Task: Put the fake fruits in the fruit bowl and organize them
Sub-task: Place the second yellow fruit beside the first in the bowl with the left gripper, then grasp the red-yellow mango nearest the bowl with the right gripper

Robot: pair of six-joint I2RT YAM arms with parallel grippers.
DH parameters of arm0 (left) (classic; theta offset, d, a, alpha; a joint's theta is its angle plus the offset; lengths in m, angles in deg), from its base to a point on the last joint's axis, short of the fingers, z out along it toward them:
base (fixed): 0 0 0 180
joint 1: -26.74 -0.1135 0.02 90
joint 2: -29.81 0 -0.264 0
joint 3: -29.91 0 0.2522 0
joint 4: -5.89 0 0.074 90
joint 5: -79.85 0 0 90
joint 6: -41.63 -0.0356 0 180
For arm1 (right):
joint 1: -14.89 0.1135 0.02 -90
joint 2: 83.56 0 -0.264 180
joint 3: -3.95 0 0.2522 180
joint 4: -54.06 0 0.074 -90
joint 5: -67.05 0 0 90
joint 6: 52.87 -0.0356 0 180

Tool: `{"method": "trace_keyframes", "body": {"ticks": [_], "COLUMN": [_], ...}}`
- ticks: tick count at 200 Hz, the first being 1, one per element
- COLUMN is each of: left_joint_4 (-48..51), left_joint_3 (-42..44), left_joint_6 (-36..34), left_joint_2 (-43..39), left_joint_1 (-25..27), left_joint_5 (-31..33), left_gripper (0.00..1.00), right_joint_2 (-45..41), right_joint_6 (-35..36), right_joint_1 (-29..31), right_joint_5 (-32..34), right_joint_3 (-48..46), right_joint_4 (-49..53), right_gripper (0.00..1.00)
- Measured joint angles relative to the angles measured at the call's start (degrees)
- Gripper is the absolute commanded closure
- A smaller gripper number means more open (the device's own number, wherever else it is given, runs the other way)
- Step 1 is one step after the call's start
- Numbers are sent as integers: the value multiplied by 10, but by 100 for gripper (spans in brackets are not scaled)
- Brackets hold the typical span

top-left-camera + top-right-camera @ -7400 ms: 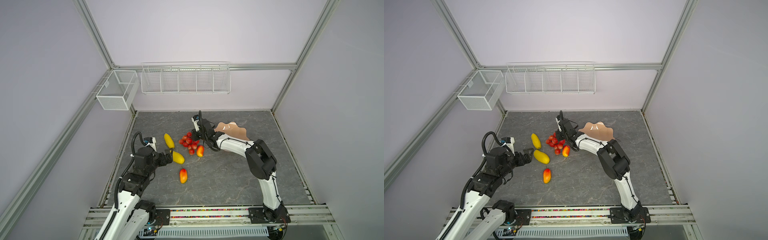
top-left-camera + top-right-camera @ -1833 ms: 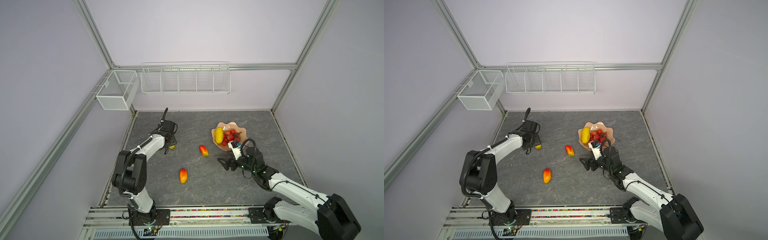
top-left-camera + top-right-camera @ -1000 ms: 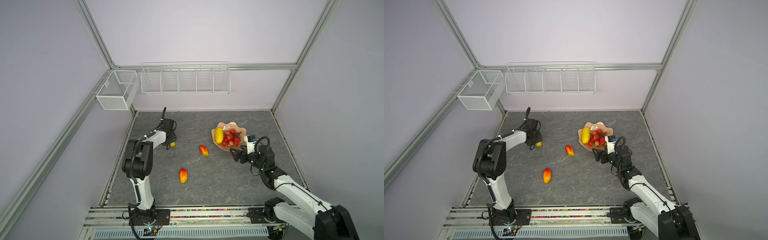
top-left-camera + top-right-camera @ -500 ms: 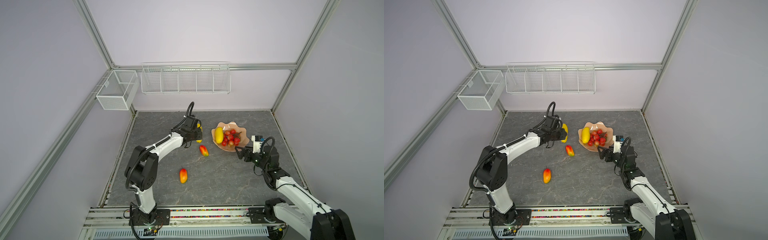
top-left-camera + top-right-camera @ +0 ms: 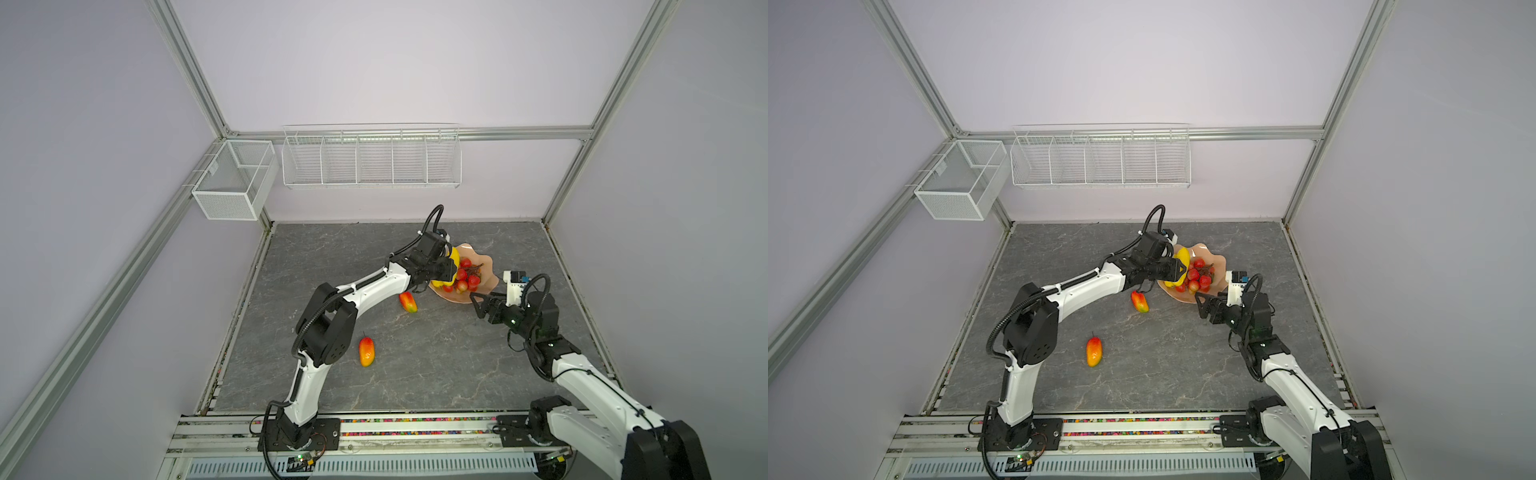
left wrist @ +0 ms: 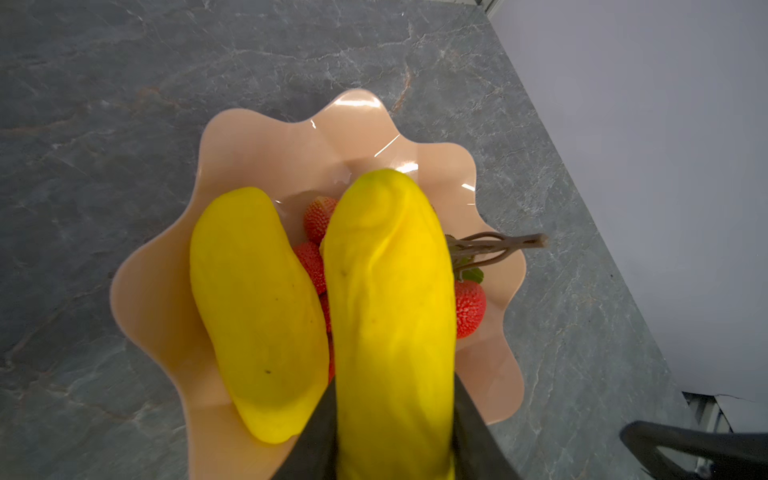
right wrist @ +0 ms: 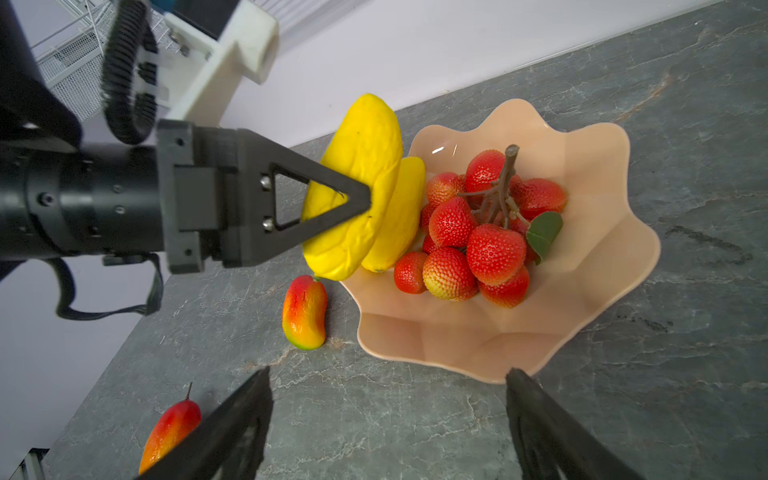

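Note:
The peach-pink fruit bowl point(image 5: 492, 282) point(image 5: 1220, 266) point(image 7: 602, 249) point(image 6: 357, 108) holds a bunch of red berries point(image 7: 478, 232) point(image 5: 467, 276) and one yellow fruit point(image 6: 253, 299) point(image 7: 403, 216). My left gripper point(image 5: 451, 270) point(image 5: 1179, 269) point(image 6: 395, 380) is shut on the other yellow fruit point(image 6: 390, 270) point(image 7: 365, 145), which hangs over the bowl's left side. Two mango-like fruits lie on the table: one point(image 5: 408, 302) point(image 7: 304, 311) just left of the bowl, one point(image 5: 366, 351) point(image 7: 170, 428) nearer the front. In front of the bowl my right gripper point(image 5: 478, 305) point(image 5: 1201, 305) point(image 7: 388, 374) stands open with nothing in it.
Two white wire baskets hang on the walls, a long one point(image 5: 371, 160) on the back wall and a small one point(image 5: 232, 183) on the left wall near the corner. Metal frame posts point(image 5: 559, 195) border the grey table. The arms' mounting rail point(image 5: 415, 428) runs along the front edge.
My left gripper has carried the yellow fruit to the right, from beside the bowl to over its left side. The right gripper has opened and is now near the bowl's front.

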Motion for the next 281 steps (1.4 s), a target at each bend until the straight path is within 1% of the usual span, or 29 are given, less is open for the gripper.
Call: {"method": "trace_keyframes", "body": {"ticks": [50,70,112,154,173,193,205,215,226,227,230,232,240,253,261,281], "left_joint_4": [-3,-3,-3,-2,-2,8,13,18,20,21,20,21,23,36,47,81], "left_joint_3": [-4,-11,-19,-19,-9,30,66,97,139,144,156,165,200,263,302,402], "left_joint_6": [26,30,35,26,16,-3,-12,-16,-24,-24,-30,-31,-37,-53,-62,-80], "left_joint_2": [28,35,43,41,22,-41,-100,-155,-218,-227,-244,-256,-300,-374,-414,-510], "left_joint_1": [5,8,14,14,14,14,12,10,5,3,1,-1,-10,-31,-44,-69], "left_joint_5": [10,10,6,12,21,40,56,71,81,81,81,81,81,78,78,80], "left_gripper": [66,64,50,43,41,37,36,33,29,28,20,18,14,9,0,1], "right_joint_2": [-5,-5,-5,-5,-6,-10,-13,-14,-12,-12,-9,-8,2,44,74,169], "right_joint_6": [0,0,0,1,4,15,28,43,62,64,72,74,87,105,111,123], "right_joint_1": [0,0,0,0,0,0,9,28,66,73,86,96,130,188,212,260], "right_joint_5": [0,0,0,0,1,2,14,29,58,61,71,77,97,126,137,160], "right_joint_3": [0,0,0,0,0,0,0,3,11,12,17,20,36,85,117,199], "right_joint_4": [4,4,4,6,6,9,17,30,53,56,63,67,85,113,122,130], "right_gripper": [11,11,11,11,12,12,12,12,12,12,12,12,12,12,12,12]}}
